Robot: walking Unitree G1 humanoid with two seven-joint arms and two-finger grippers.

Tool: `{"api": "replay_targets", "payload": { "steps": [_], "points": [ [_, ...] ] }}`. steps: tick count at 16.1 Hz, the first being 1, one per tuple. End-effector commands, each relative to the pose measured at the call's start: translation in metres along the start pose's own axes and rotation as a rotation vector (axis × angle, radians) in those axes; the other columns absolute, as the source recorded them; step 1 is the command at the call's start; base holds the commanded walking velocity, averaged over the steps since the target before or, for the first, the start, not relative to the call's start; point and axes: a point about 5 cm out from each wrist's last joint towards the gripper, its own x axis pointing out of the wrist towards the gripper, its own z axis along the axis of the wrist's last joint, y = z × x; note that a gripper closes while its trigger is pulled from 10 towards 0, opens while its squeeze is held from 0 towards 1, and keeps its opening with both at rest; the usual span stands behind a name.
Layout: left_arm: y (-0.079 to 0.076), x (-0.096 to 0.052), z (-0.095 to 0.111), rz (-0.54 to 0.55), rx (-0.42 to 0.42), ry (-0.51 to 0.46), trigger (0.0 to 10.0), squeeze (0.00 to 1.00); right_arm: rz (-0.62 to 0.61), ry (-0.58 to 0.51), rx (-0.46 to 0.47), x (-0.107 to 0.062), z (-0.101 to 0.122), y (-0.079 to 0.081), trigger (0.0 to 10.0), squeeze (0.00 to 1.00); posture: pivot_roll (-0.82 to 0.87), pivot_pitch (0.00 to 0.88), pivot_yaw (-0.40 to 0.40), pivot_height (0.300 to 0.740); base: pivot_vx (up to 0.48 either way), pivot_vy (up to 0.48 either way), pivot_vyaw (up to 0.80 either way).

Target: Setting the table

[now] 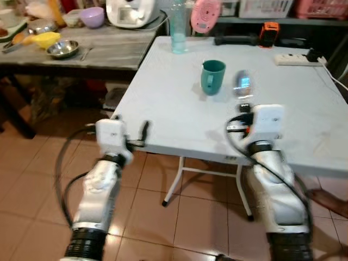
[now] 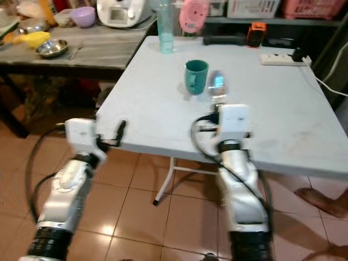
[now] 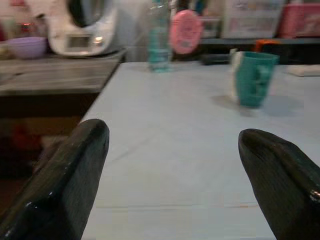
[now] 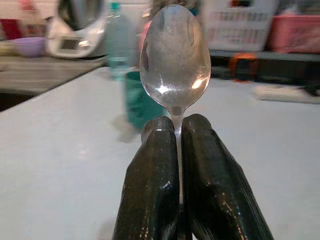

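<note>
Black fingers point(image 4: 200, 170) of the right gripper point(image 4: 172, 125) are pressed together on the neck of a shiny metal spoon point(image 4: 175, 60), whose bowl stands up past the fingertips at the top centre of the right wrist view; in the left eye view the spoon's bowl shows as a blurred glint just right of centre, above the right arm's white wrist block. Behind and just left of the spoon sits a teal mug point(image 1: 212, 76) on the white folding table point(image 1: 179, 109), a little above the middle of the frame. The left gripper point(image 3: 172, 150) has its two fingers spread wide apart with nothing between them, held at the table's near edge at the lower left of the left eye view. Farther back, at the top centre, a clear plastic bottle point(image 1: 178, 30) stands on the table's far edge beside a pink round object point(image 1: 205, 15). A white power strip point(image 1: 296, 59) lies at the upper right. Off to the upper left, a wooden counter point(image 1: 103, 46) carries a steel bowl point(image 1: 62, 49), a purple bowl point(image 1: 92, 16) and a white appliance point(image 1: 132, 12).
</note>
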Motion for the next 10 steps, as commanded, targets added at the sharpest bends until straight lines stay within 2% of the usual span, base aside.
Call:
{"api": "replay_targets", "payload": {
  "steps": [1,10],
  "points": [
    [0.0093,-0.0022,0.0009,0.022,0.024,0.000,10.0,0.00,0.020,-0.017,0.017,-0.0001,0.0030,0.0075,10.0,0.00,-0.03,0.105,0.072,0.740,0.000,0.394,-0.54],
    [0.0063,0.0005,0.0041,0.016,0.029,-0.007,10.0,0.00,0.020,-0.017,0.018,0.0013,0.0023,0.0080,10.0,0.00,-0.03,0.104,0.073,0.740,0.000,0.415,-0.53]
  ]
}}
